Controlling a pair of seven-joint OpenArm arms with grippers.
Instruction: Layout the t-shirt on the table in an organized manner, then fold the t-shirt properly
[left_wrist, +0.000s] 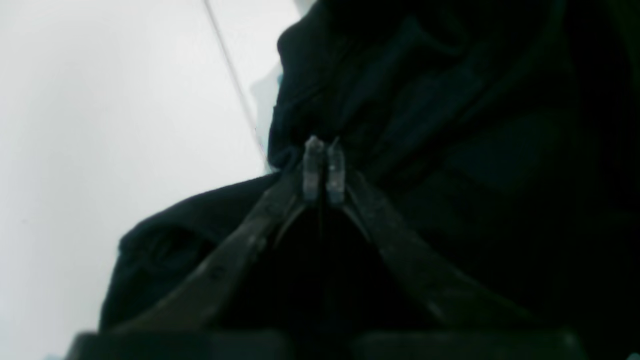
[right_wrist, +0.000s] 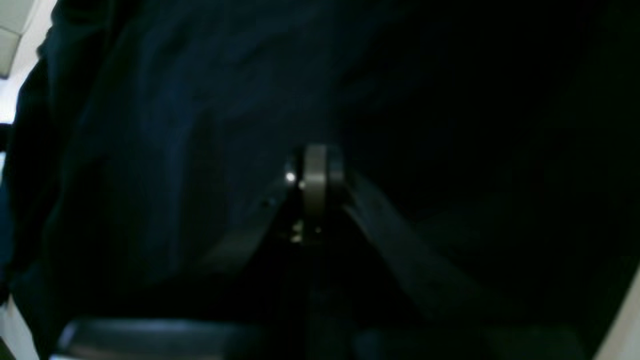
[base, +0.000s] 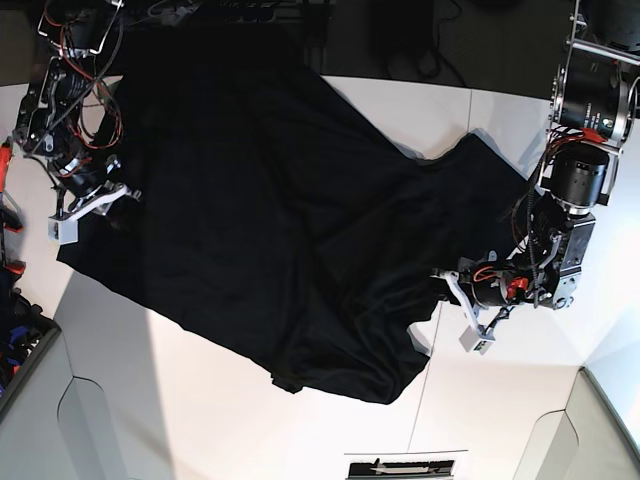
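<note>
The left tool (left_wrist: 324, 150) has its fingers pressed together, pinching black cloth between the tips. The right tool (right_wrist: 315, 165) also looks clamped, with dark fabric all around it. In the base view both arms reach inward from opposite sides.

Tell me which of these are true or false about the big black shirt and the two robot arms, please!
1. The t-shirt is black. True.
2. The t-shirt is neatly folded into a small square. False: it lies spread and wrinkled over the table.
3. The left gripper is shut on the t-shirt. True.
4. The right gripper hangs wide open above bare table. False: its jaws look closed, with dark cloth all around.
</note>
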